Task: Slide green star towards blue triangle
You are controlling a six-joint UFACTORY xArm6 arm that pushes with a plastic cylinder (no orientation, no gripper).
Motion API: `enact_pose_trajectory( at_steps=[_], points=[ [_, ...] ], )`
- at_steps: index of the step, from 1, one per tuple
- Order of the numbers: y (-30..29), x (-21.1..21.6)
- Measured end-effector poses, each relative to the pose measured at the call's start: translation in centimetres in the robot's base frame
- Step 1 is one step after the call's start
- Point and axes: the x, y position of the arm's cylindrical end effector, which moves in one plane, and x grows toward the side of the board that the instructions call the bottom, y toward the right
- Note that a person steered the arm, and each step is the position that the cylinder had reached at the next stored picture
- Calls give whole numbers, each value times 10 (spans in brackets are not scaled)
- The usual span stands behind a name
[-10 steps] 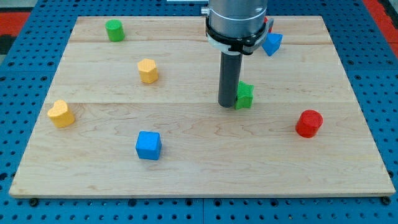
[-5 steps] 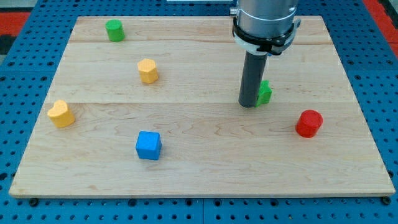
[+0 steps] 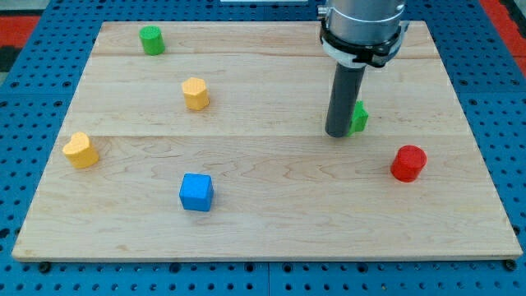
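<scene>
Our tip (image 3: 339,134) touches the green star (image 3: 357,119) from its left; no pincer exists, and the blue triangle is hidden.

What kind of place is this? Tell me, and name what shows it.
Probably a robotics lab bench for pushing tests. A wooden board lies on a blue perforated table, small coloured blocks such as the blue cube are scattered on it, and my tip touches the green star from the view's left.

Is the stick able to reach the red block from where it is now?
Probably yes. My tip sits against the green star, on its left in the view, and only bare board lies between the tip and the red block toward the view's lower right.
</scene>
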Motion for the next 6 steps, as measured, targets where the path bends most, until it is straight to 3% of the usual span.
enact_pose_trajectory(
  at_steps=[3, 4, 6],
  points=[
    [46, -13],
    [61, 2],
    [60, -30]
  ],
)
